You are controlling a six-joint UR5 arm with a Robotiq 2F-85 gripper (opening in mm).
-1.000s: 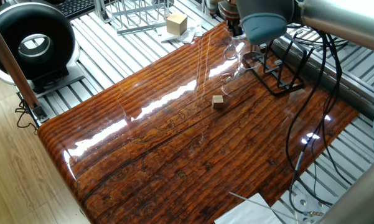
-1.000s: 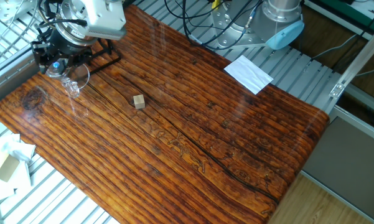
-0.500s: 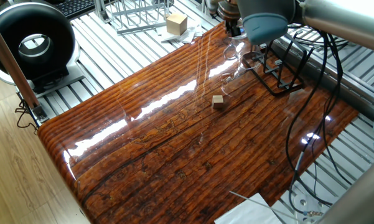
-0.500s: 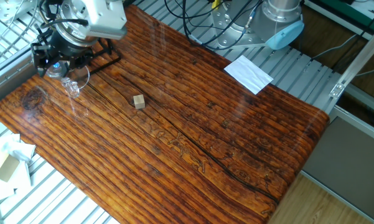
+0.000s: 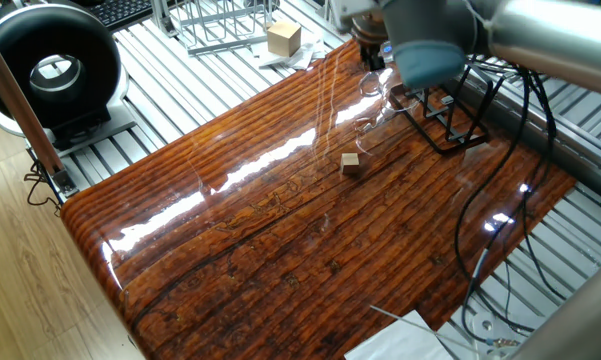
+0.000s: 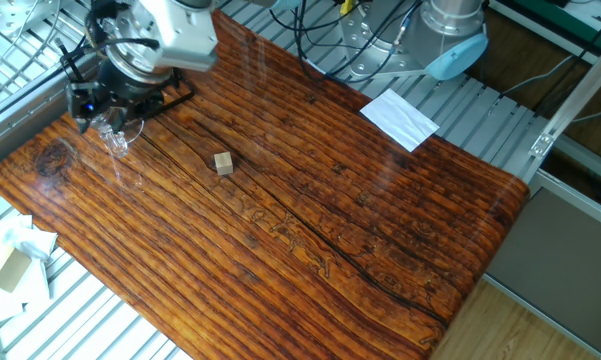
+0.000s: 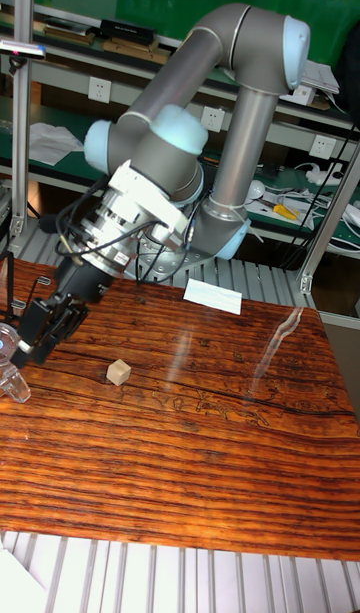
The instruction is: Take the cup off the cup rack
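End effector (image 6: 92,100) shifted; clear cup (image 6: 115,135) tilted.

arm links: silver-grey metal tubes
joint caps: pale blue, round
wrist: white block with a black ring beneath
pincer (image 7: 45,331): black, two slim fingers
cables: black, looping from the wrist toward 9 o'clock

We see open tabletop (image 6: 310,200) centre and lower right; small wooden cube (image 6: 222,163) sits mid-left, cup rack (image 5: 450,120) crowds far left.
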